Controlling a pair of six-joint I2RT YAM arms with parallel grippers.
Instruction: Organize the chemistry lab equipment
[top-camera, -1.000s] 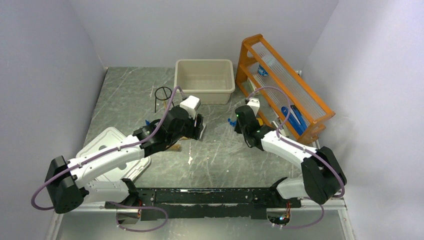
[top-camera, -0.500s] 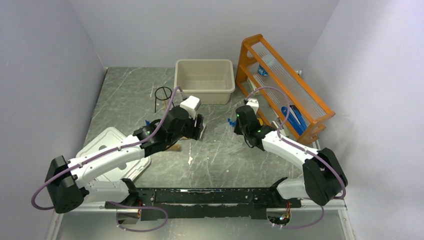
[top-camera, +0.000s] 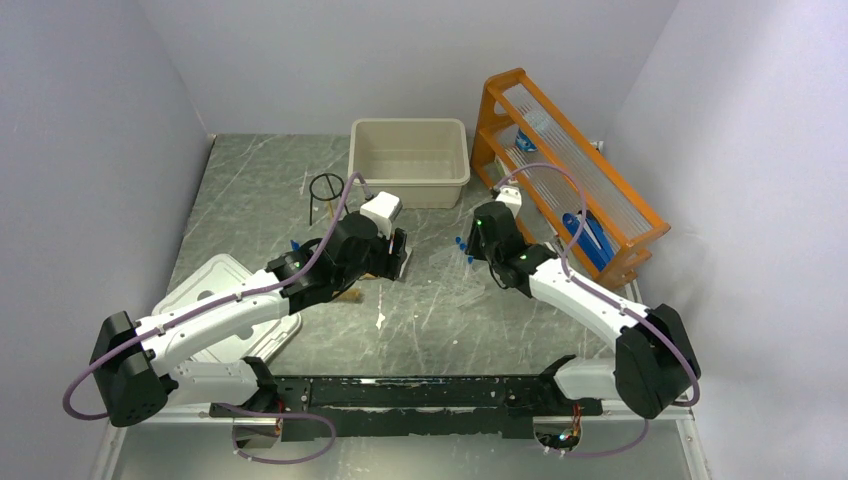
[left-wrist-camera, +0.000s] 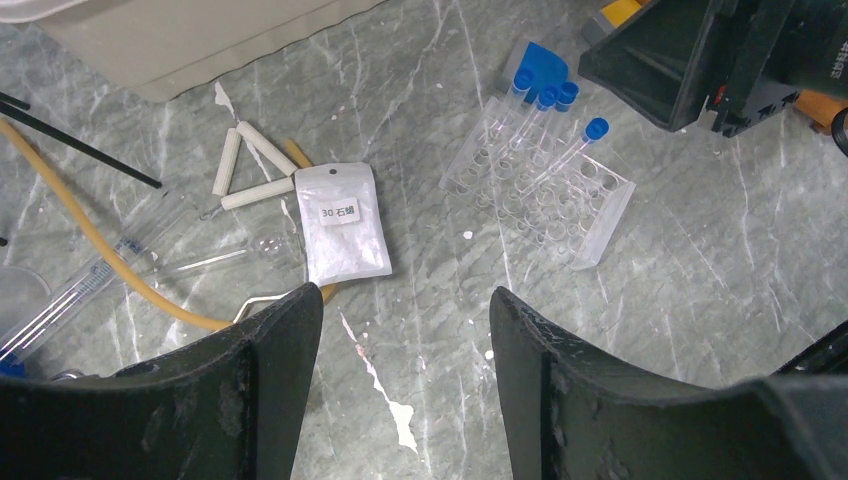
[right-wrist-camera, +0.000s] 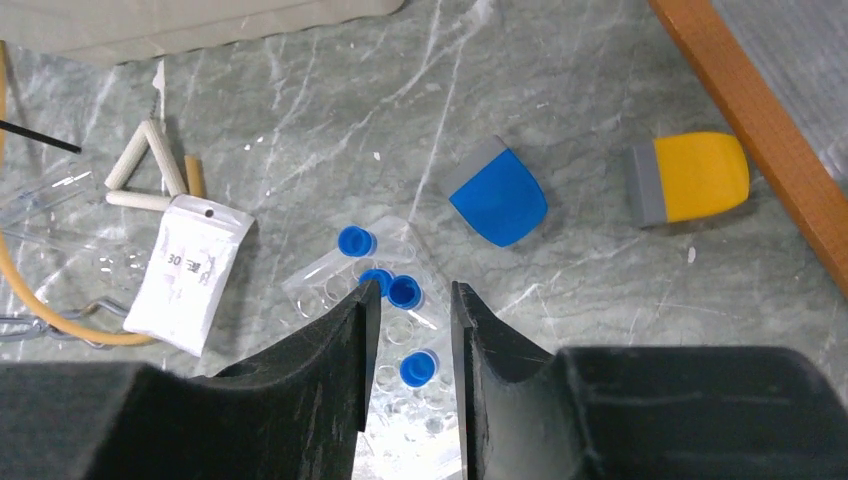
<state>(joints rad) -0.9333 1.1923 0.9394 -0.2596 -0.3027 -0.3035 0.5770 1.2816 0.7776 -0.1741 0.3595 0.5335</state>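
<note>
Looking down at the bench (top-camera: 440, 320) rn. The left gripper (left-wrist-camera: 403, 305) hangs over the middle w/ its jaws spread wide and nothing between them. The right gripper (right-wrist-camera: 413, 295) is right over the blue-capped tubes (left-wrist-camera: 546, 97), jaws only a narrow gap apart. Two caps show inside that gap in the wrist view, but the gap looks wider than a cap, so afaict nothing is pinched.

The tubes sit in a clear tube block (left-wrist-camera: 560, 205) mid-bench, a bit toward the right edge. Four caps are visible; can't tell if they're upright or leaning.

- white packet (left-wrist-camera: 340, 222): flat on the bench, just left of the block, not touching it
- white triangle (left-wrist-camera: 250, 170): just past the packet on the tub side, one stick meeting the packet's corner
- tan rubber tube (left-wrist-camera: 110, 255): curves along the packet's left side and runs under it, the end showing past its far edge
- black wire tripod ring (top-camera: 325, 188): near the far edge, just left of the beige tub (top-camera: 410, 150)

Other stuff: the tub is at the middle of the far edge, and the orange rack (top-camera: 560, 160) runs along the right edge. A blue plastic piece (right-wrist-camera: 497, 193) and a yellow plastic piece (right-wrist-camera: 690, 178) lie btw block and rack. The white lid (top-camera: 215, 285) is by the near left corner, partly under the left arm.
</note>
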